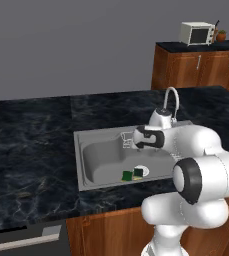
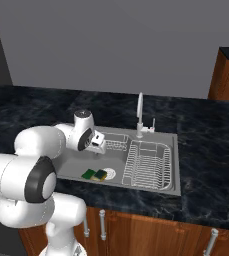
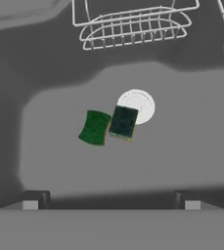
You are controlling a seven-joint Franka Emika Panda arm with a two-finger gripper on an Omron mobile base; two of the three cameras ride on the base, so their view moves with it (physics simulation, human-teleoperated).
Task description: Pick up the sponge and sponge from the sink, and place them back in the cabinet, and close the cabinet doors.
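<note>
- Simulated kitchen, grey wall, dark marble counter (image 1: 31, 150) with grey steel sink (image 1: 88, 135) set into it.
- Two sponges lying flat on the basin floor, side by side, touching or nearly so.
- Brighter green sponge (image 3: 94, 127) clear of the drain; darker sponge (image 3: 123, 122) overlapping the edge of the round white drain (image 3: 140, 102).
- Same pair seen from the bases near the front wall of the basin (image 1: 127, 175) (image 2: 88, 174).
- Gripper (image 3: 111, 201) hovering above the basin, pointing down at the sponges, jaws spread wide, nothing between them, no contact with either sponge.
- Small wire basket (image 3: 133, 27) at the far side of the basin; ridged drain rack (image 2: 147, 165) beside it.
- Curved faucet (image 2: 140, 112) behind the sink.
- Far back: wooden cabinets (image 1: 198, 65) with a white microwave (image 1: 198, 33) on top.
</note>
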